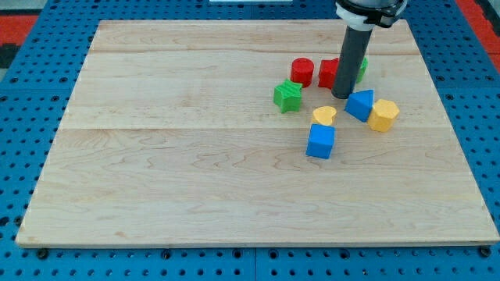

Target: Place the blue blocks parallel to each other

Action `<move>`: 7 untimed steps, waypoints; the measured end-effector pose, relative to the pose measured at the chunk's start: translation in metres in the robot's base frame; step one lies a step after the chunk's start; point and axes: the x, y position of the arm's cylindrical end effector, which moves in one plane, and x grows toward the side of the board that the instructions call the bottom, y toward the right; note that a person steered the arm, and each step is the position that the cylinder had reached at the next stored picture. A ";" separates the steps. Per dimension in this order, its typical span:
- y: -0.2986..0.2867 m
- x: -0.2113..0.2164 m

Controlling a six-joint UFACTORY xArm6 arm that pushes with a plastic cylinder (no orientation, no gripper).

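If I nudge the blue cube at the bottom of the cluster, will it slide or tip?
The blue cube looks squat and flat-based, so it should slide rather than tip. An off-centre push would probably turn it. The yellow heart block sits close above it and may get carried along.

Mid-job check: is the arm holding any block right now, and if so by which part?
Nothing is held; the rod only pushes. My tip rests on the board just to the view's left of the blue triangular block, in front of the red blocks; whether it touches either cannot be told.
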 end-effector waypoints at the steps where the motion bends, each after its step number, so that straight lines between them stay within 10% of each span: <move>1: 0.000 -0.009; 4: 0.020 -0.018; 7: 0.024 0.147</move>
